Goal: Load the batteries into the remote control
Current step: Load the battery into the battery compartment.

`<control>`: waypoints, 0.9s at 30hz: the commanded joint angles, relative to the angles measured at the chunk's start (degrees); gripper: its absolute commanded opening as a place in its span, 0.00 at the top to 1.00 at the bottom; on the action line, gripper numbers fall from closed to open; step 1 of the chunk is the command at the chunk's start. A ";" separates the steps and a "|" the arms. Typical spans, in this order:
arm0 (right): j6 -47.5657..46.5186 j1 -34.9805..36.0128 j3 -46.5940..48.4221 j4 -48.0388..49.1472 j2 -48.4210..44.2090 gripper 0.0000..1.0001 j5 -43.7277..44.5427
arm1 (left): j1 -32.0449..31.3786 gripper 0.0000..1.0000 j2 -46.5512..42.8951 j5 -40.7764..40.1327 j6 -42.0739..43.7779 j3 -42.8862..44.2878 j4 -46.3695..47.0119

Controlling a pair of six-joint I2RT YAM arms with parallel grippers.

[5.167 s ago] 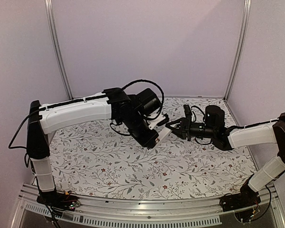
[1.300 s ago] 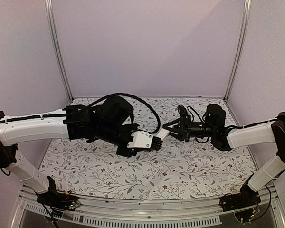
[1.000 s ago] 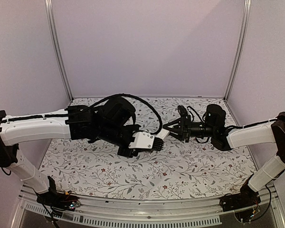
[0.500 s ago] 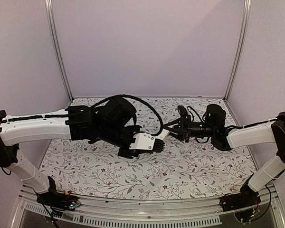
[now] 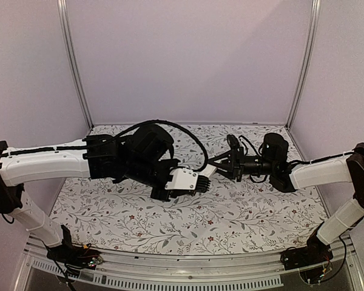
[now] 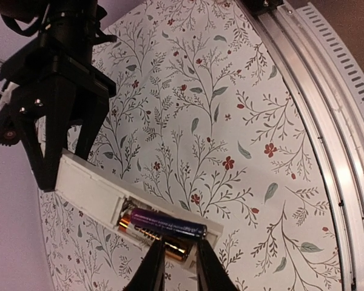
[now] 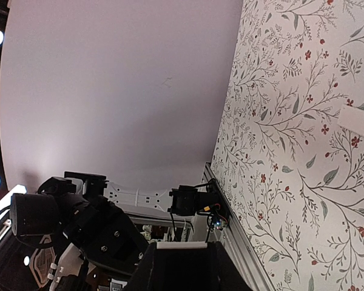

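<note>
fingers (image 6: pixel 150 271) of the left gripper (image 6: pixel 175 267) pinched on the gold-toned battery (image 6: pixel 170 245), pressing it into the open bay of the remote control (image 6: pixel 88 188) beside the dark battery (image 6: pixel 167 226) already seated. right gripper (image 6: pixel 65 170) clamped on the remote's other end, above the floral cloth (image 6: pixel 230 91). seemingly near done: gold-toned battery to settle, white cover (image 7: pixel 359 124) on the cloth unfitted.

The remote control (image 6: pixel 85 182) is a long white bar. It is tilted and up in the air above the flowered table (image 6: pixel 249 121). Its back is open. A dark battery (image 6: pixel 167 223) and a gold battery (image 6: pixel 147 235) lie side by side in the slot, touching.
</note>
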 commanded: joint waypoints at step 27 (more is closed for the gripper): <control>0.64 0.56 1.60 0.95 1.02 1.00 -0.33 | -1.19 0.81 0.05 5.14 2.67 1.87 -3.15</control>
